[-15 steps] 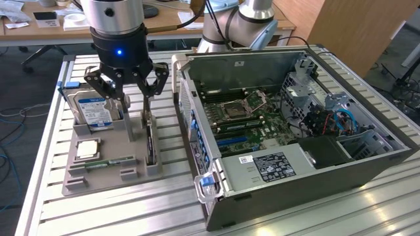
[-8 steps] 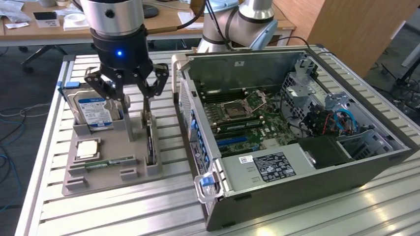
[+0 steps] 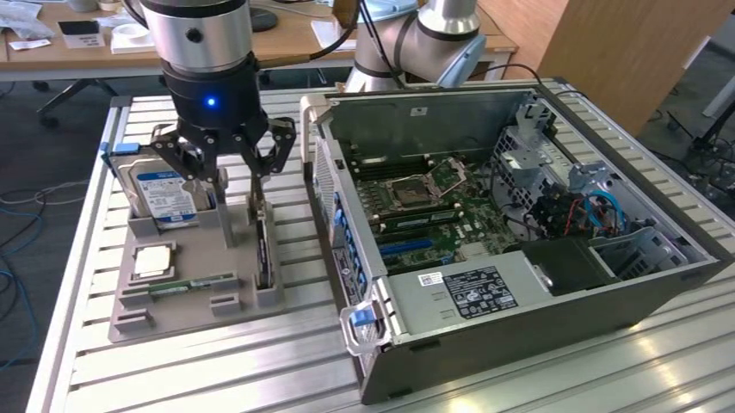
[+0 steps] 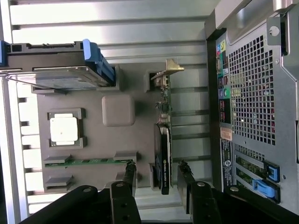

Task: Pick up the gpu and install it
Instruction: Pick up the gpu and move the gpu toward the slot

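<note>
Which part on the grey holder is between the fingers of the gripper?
The gpu, the thin card standing on edge nearest the computer case; the hard drive, processor and memory stick sit off to one side.

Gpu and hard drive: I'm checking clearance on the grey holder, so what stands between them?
A raised grey block of the holder stands between the gpu and the hard drive, as the wrist view shows.

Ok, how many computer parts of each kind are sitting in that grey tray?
Silver hard drive with blue-white label: 1
Square silver processor chip: 1
Narrow green memory stick: 1
Thin green gpu card with dark face, standing on edge: 1
Total: 4
</note>
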`<state>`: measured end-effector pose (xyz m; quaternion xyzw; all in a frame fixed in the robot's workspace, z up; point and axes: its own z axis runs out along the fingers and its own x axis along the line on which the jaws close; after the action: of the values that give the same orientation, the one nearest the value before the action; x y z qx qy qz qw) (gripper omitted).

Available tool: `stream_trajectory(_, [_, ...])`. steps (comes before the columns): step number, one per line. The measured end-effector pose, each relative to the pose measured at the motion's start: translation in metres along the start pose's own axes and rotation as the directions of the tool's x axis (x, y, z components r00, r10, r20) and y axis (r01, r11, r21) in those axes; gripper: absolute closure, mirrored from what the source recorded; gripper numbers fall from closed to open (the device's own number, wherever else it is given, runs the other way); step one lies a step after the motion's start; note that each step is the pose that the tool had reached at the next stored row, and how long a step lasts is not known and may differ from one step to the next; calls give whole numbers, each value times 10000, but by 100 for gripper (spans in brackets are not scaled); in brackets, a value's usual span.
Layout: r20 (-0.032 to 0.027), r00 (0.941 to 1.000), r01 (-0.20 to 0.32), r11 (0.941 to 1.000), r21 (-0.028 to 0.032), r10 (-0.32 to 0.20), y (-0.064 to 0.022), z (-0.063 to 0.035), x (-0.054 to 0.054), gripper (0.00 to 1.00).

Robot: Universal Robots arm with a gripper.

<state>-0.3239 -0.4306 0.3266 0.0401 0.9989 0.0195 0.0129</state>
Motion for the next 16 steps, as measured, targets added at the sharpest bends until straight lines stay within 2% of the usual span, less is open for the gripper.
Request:
stream_trajectory(11, [1,10000,-1,10000,-1,1,1,26,-14,51])
stream_trajectory(16, [2,10000,-1,10000,-2,1,-2,84,-17,51])
